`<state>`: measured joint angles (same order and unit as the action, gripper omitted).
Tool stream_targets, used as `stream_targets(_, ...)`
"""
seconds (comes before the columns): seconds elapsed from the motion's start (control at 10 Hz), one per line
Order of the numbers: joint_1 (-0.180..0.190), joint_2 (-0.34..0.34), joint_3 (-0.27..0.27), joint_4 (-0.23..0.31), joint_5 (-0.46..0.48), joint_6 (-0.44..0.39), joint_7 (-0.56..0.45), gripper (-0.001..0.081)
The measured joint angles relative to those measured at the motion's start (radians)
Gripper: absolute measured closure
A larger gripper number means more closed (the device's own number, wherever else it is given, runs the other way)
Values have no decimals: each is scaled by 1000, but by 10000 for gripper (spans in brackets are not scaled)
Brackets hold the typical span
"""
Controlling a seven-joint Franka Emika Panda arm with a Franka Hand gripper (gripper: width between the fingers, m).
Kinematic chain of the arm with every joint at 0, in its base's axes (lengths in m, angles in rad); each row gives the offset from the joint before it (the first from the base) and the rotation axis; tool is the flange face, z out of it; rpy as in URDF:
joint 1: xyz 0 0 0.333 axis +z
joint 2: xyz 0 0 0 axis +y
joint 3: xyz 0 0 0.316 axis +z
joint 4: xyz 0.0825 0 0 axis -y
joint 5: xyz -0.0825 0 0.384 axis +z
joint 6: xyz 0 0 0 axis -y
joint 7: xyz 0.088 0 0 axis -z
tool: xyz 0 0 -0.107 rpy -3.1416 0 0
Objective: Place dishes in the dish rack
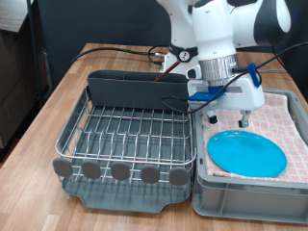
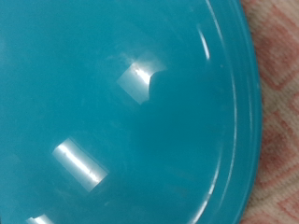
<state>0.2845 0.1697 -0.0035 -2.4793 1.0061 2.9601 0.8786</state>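
The round bright-blue plate (image 1: 247, 153) lies flat in the grey crate (image 1: 250, 192) on the pink checked cloth (image 1: 289, 120), at the exterior view's right. My gripper (image 1: 227, 119) hangs just above the plate's far edge, fingers pointing down, with nothing between them. In the wrist view the plate (image 2: 121, 112) fills almost the whole picture; my fingers do not show there. The silver wire dish rack (image 1: 130, 135) on its dark tray stands to the exterior view's left of the crate, with no dishes in it. The white cup is out of view; a wooden utensil's handle sticks out of the cutlery caddy.
The grey cutlery caddy (image 1: 135, 89) runs along the rack's far edge and round grey discs (image 1: 120, 171) along its near edge. Cables (image 1: 125, 50) trail over the wooden table (image 1: 58, 96) behind the rack. The pink cloth (image 2: 276, 56) shows beside the plate.
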Motion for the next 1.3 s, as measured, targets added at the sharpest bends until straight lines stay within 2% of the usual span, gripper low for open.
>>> stream_targets(0.9,0,73,3,59,-6,1,3,3)
stream_targets(1.3,0,85,13,73,13,13,0,3)
